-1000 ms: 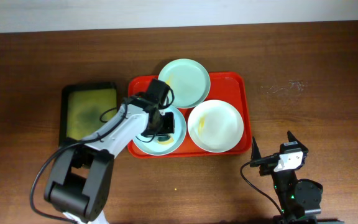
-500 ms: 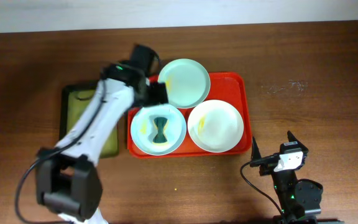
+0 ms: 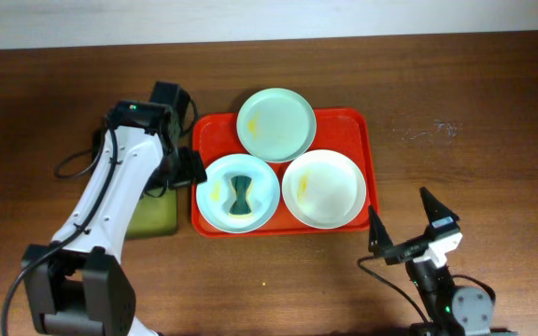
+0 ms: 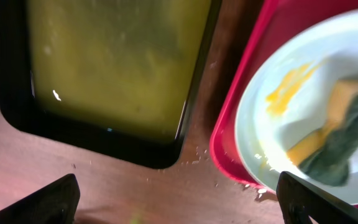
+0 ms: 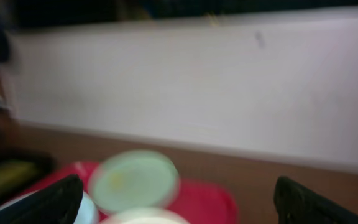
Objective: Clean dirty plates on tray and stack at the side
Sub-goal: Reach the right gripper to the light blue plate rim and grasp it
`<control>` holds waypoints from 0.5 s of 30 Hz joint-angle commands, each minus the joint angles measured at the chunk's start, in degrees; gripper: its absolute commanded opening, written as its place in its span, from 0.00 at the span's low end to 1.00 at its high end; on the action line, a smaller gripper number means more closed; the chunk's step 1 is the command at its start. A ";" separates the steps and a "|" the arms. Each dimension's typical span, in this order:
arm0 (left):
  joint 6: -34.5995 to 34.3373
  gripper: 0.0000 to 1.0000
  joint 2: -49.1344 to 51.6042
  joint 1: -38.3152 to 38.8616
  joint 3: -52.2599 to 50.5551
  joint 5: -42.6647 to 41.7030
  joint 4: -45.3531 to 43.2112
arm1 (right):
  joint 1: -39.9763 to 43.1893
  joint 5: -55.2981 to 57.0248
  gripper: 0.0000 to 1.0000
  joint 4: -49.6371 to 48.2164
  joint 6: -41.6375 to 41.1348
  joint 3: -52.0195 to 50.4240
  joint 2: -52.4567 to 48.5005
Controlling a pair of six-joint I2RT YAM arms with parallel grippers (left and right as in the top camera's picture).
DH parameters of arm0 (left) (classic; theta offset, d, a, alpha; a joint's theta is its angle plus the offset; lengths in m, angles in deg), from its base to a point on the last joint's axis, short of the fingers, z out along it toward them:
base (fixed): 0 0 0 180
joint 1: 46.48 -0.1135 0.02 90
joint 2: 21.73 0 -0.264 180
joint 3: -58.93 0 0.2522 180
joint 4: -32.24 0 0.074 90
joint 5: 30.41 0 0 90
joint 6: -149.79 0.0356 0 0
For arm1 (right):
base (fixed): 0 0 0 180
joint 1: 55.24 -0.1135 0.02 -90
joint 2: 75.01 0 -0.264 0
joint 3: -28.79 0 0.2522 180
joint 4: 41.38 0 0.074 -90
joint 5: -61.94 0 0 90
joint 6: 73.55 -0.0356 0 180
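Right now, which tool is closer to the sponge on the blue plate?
Left. The left tool hangs open beside the red tray, close to the blue plate holding the sponge. The right tool is off the tray, past its near right corner.

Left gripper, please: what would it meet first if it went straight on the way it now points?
Probably the bare brown wooden table, in the gap between the black rectangular tray and the red plastic tray; depth is unclear.

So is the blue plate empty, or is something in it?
Not empty. A green and yellow sponge lies in the middle of the blue plate, and a yellow smear sits beside it.
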 commanded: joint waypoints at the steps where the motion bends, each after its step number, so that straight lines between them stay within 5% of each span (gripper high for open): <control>1: -0.13 0.99 0.11 -0.13 -1.99 -1.33 0.15 | 0.37 -18.49 0.99 -19.63 -14.08 -0.31 0.48; 4: -0.13 0.99 0.11 -0.13 -1.99 -4.85 0.02 | 0.37 -18.16 0.99 -49.46 -16.94 0.57 0.48; 6: -0.13 0.99 0.11 -0.13 -1.99 -6.56 0.00 | 0.37 -5.95 0.99 -55.32 -19.17 6.38 0.48; 8: -0.13 0.99 0.11 -0.13 -1.99 -6.69 -0.04 | 0.37 -3.80 0.99 -36.87 -16.70 19.91 -0.46; 10: -0.13 0.99 0.11 -0.13 -1.99 -6.69 -0.42 | 0.37 -7.56 0.99 -1.20 -4.31 38.73 -6.08; 13: -0.13 0.99 0.11 -0.13 -1.99 -6.69 -0.61 | 0.37 -8.68 0.99 41.46 16.22 64.08 -23.67; 15: -0.13 0.99 0.11 -0.13 -1.99 -6.69 -1.44 | 0.37 -16.13 0.99 60.74 17.59 79.32 -37.33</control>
